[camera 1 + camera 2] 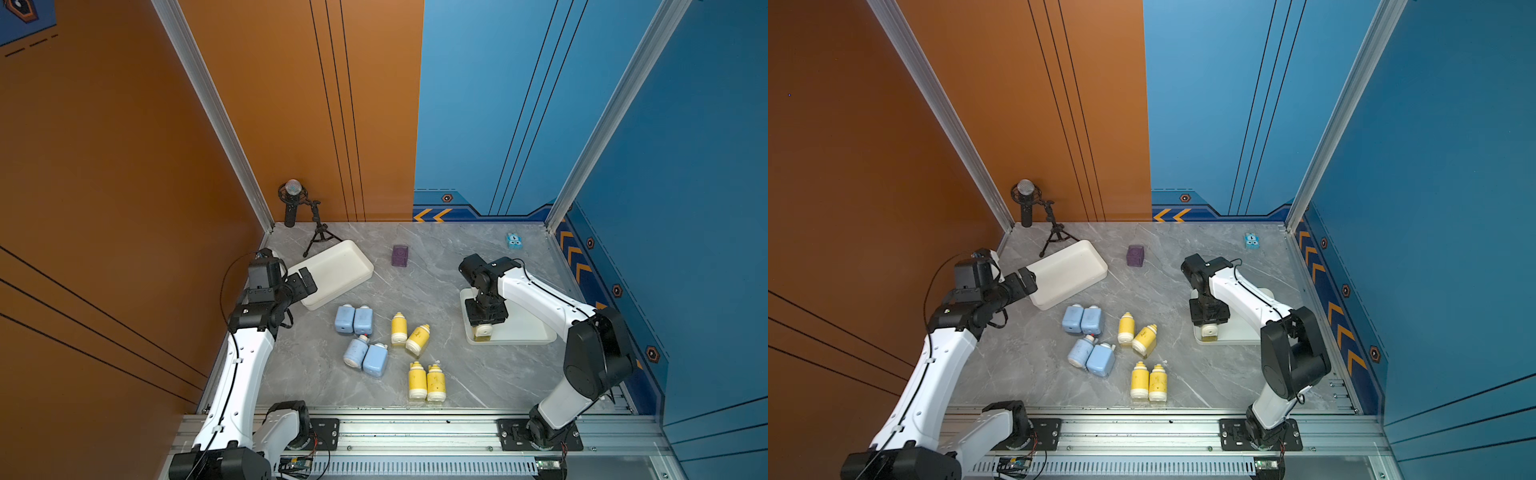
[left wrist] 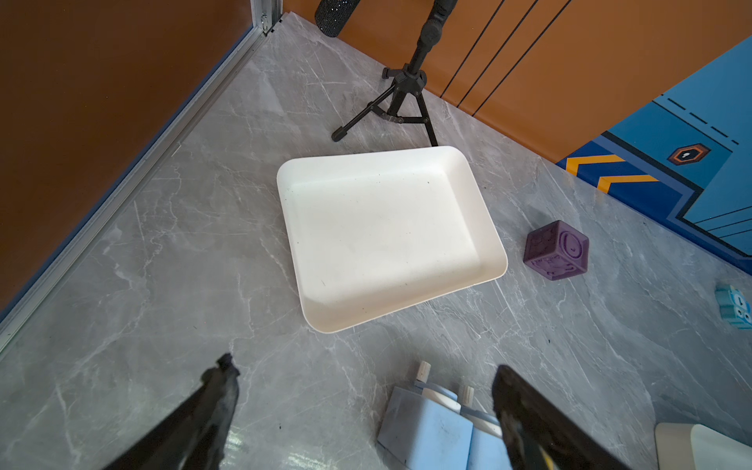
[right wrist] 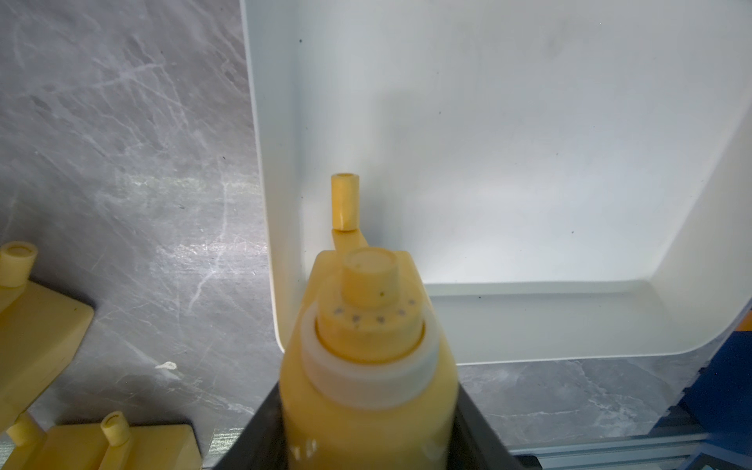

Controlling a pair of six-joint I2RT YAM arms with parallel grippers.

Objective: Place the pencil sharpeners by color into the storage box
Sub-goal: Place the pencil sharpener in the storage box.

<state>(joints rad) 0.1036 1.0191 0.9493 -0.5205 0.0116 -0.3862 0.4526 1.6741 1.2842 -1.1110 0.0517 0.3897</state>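
Risk lies at the rim of the tray (image 3: 529, 325): a yellow sharpener (image 3: 368, 378) is gripped by the right pincer (image 1: 485, 322) just inside the corner, so an early release could tip it onto the worktop (image 1: 415, 291). The left pincer (image 2: 364, 370) is held wide open, empty.

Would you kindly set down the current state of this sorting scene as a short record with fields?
left gripper: open, holding nothing, by the near edge of the left tray
right gripper: shut on a yellow sharpener, at a corner of the right tray
left tray: empty
right tray: no other sharpener visible in it
blue sharpeners on table: four, in two pairs
yellow sharpeners on table: four
other items: purple block, small blue box, microphone on a tripod
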